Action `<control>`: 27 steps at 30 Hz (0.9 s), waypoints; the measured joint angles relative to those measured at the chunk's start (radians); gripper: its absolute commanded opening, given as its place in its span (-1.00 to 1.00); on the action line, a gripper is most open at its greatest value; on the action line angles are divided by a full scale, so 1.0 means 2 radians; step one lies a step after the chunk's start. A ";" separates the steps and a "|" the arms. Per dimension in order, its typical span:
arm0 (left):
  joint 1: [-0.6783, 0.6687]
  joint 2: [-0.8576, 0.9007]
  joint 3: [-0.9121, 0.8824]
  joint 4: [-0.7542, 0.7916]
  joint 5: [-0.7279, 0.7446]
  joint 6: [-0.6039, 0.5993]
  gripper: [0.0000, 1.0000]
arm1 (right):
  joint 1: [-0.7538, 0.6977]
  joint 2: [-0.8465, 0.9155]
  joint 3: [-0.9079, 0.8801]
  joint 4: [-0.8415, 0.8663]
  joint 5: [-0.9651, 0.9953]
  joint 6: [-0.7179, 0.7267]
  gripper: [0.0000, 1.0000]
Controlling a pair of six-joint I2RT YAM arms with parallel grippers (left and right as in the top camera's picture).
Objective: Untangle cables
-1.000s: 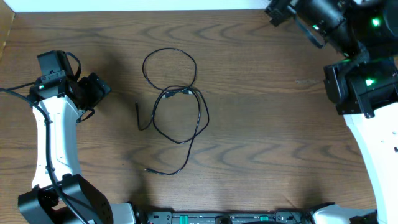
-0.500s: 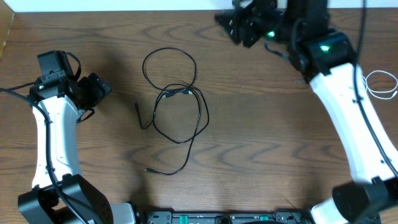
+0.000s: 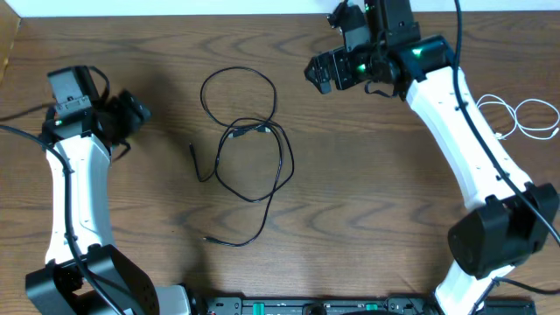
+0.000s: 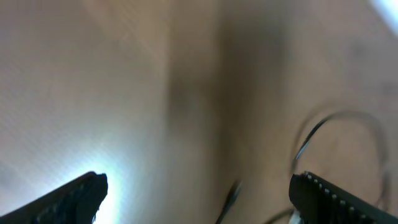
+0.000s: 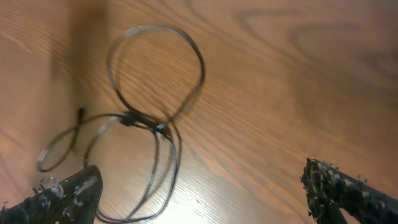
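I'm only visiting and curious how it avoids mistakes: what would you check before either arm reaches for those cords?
1. Right tool open and empty: ok.
2. Left tool open and empty: ok.
3. Black cable in plain view, nothing over it: ok.
4. Black cable's loops separated: not ok, they cross mid-tangle.
5. White cable apart from the black one: ok, it lies at the far right.
6. Which strand lies on top at the crossing: cannot tell.

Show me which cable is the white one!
The white cable at the far right; the black cable lies looped in the middle.
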 measured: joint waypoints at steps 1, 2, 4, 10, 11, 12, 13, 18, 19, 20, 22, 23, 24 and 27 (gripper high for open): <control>0.000 0.000 0.000 0.007 0.005 0.000 0.96 | 0.000 0.006 0.000 -0.004 0.004 0.002 0.98; 0.000 0.000 0.000 0.010 0.010 0.000 0.92 | 0.000 0.012 0.000 -0.008 0.007 0.003 0.98; 0.000 0.000 0.000 0.014 0.024 -0.001 -0.32 | 0.000 0.027 0.000 -0.016 0.011 0.010 0.99; -0.011 0.002 0.000 -0.031 0.111 0.035 -0.85 | 0.000 0.064 0.000 -0.035 0.016 0.029 0.84; -0.019 0.002 0.000 -0.047 0.122 0.044 -0.85 | 0.000 0.066 0.000 -0.034 0.016 0.031 0.72; -0.027 0.002 0.000 -0.063 0.132 0.052 -0.85 | 0.000 0.068 0.000 -0.034 0.016 0.034 0.55; -0.037 0.003 0.000 -0.076 0.138 0.059 -0.85 | 0.000 0.069 0.000 -0.034 0.016 0.039 0.25; -0.088 0.006 0.000 -0.123 0.156 0.083 -0.78 | 0.000 0.070 0.000 -0.029 0.006 0.046 -0.98; -0.097 0.006 0.000 -0.127 0.157 0.085 -0.77 | 0.000 0.070 0.000 -0.029 0.005 0.049 -0.98; -0.104 0.006 0.000 -0.130 0.159 0.086 -0.77 | 0.000 0.070 0.000 -0.031 0.005 0.051 -0.98; -0.114 0.006 0.000 -0.132 0.159 0.089 -0.35 | 0.000 0.070 0.000 -0.039 0.002 0.051 -0.94; -0.120 0.006 0.000 -0.133 0.159 0.093 -0.21 | 0.000 0.070 0.000 -0.041 0.002 0.051 -0.91; -0.126 0.006 0.000 -0.137 0.159 0.091 -0.14 | 0.000 0.070 0.000 -0.043 0.002 0.051 -0.89; -0.139 0.006 0.000 -0.156 0.159 0.095 -0.02 | 0.001 0.070 0.000 -0.046 0.000 0.051 -0.87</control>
